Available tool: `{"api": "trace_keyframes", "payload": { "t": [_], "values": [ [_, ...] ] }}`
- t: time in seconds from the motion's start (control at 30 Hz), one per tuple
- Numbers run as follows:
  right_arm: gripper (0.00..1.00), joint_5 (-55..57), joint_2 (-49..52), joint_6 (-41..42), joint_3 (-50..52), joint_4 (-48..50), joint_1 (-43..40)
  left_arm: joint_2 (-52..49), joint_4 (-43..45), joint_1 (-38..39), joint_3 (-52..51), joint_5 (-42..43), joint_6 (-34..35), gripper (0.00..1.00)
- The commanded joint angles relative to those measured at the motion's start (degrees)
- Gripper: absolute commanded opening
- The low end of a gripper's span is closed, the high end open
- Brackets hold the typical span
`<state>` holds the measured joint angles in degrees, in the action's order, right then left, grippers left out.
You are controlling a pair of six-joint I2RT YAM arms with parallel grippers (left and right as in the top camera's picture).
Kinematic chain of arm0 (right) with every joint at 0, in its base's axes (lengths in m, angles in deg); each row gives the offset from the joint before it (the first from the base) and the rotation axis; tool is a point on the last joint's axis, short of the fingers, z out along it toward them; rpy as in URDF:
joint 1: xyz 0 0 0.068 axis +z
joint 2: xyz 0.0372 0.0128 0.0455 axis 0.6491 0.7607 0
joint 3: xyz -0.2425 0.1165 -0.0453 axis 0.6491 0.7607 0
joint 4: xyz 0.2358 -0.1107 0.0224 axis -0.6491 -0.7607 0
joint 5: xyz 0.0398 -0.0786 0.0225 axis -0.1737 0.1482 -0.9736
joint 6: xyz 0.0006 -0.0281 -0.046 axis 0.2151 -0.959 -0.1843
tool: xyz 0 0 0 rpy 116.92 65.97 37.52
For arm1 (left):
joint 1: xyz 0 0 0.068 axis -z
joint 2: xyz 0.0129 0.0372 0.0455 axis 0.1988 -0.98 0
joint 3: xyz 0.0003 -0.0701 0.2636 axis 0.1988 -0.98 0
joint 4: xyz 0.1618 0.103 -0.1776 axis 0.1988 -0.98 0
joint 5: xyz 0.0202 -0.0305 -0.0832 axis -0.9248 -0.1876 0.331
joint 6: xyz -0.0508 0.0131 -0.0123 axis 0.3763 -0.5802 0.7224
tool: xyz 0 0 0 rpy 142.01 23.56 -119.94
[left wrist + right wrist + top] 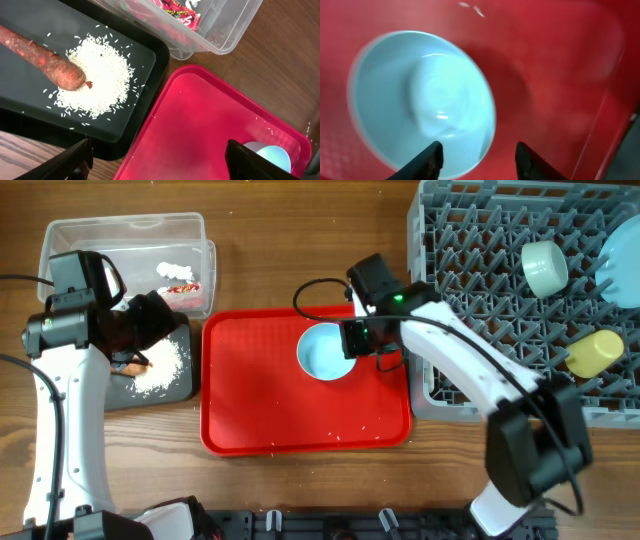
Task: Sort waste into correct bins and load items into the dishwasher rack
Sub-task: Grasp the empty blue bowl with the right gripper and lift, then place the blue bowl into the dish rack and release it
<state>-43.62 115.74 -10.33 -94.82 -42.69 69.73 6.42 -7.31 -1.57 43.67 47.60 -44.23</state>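
Observation:
A pale blue bowl [325, 352] stands on the red tray [300, 415]. My right gripper [356, 340] is open and straddles the bowl's right rim [420, 100], one finger over the bowl, one over the tray [479, 156]. My left gripper [158, 320] is open and empty [159, 161] above the black tray [182, 385], which holds rice [100, 75] and the orange carrot piece [42, 56]. The clear tub [125, 242] holds the red wrapper [177, 12] and white paper [172, 270]. The grey rack [470, 290] holds a pale green bowl [545, 267], yellow cup [595, 352] and light-blue plate [622, 258]. The spoon is out of view.
A few rice grains lie scattered on the red tray near its front edge [335, 438]. The rack stands right against the red tray's right side. Black equipment runs along the table's front edge [320, 525].

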Motion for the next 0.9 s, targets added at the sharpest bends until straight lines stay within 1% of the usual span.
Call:
{"api": "trace_keyframes", "payload": {
  "t": [0.0,0.03,0.13,0.17,0.27,0.33,0.4,0.47,0.5,0.53,0.6,0.67,0.7,0.77,0.8,0.87],
  "values": [
    [0.39,1.6,4.9,3.4,0.0,1.5,0.2,0.6,-0.1,-0.3,0.2,0.7,0.7,0.85],
    [0.34,1.6,5.9,3.4,0.0,1.9,0.2,0.6,-0.1,-0.2,0.2,0.7,0.7,0.85],
    [0.1,1.5,6.8,3.4,0.0,3.1,0.2,0.6,-0.1,-0.3,0.2,0.7,0.7,0.85],
    [0.04,1.6,6.7,3.4,0.0,3.3,0.2,0.6,-0.1,-0.3,0.2,0.7,0.7,0.85],
    [0.04,2.2,5.3,3.2,-0.6,2.4,-0.6,0.6,-0.1,-0.2,0.2,0.7,0.7,0.84],
    [0.04,7.0,0.6,2.7,-3.5,-1.2,-2.7,0.6,0.0,-0.3,0.2,0.7,0.7,0.85],
    [0.04,12.4,-5.0,-0.7,-6.7,-2.9,-4.4,0.6,0.0,-0.3,0.2,0.7,0.7,0.85],
    [0.04,20.6,-11.3,-6.1,-10.1,-2.7,-5.9,0.6,0.0,-0.3,0.2,0.7,0.7,0.85],
    [0.04,28.5,-15.5,-9.3,-11.3,-0.7,-6.6,0.6,0.0,-0.3,0.2,0.7,0.7,0.85],
    [0.04,34.1,-18.1,-11.5,-11.3,1.2,-7.2,0.6,0.0,-0.3,0.2,0.7,0.7,0.85],
    [0.04,44.9,-21.2,-15.6,-11.3,4.7,-8.8,0.6,0.0,-0.3,0.2,0.7,0.7,0.85],
    [0.04,60.3,-21.7,-17.4,-11.2,6.7,-11.2,0.6,0.0,-0.3,0.2,0.7,0.7,0.85],
    [0.04,70.5,-20.6,-17.4,-10.8,8.2,-13.0,0.6,0.0,-0.3,0.2,0.7,0.7,0.85],
    [0.04,76.7,-18.4,-17.6,-10.1,9.9,-14.9,0.6,0.0,-0.3,0.2,0.7,0.7,0.85],
    [0.04,78.7,-15.5,-17.6,-9.9,10.4,-16.5,0.6,0.0,-0.3,0.2,0.7,0.7,0.85],
    [0.04,79.8,-11.6,-17.6,-9.9,10.6,-17.8,0.6,0.0,-0.3,0.2,0.7,0.7,0.85]
  ]
}}
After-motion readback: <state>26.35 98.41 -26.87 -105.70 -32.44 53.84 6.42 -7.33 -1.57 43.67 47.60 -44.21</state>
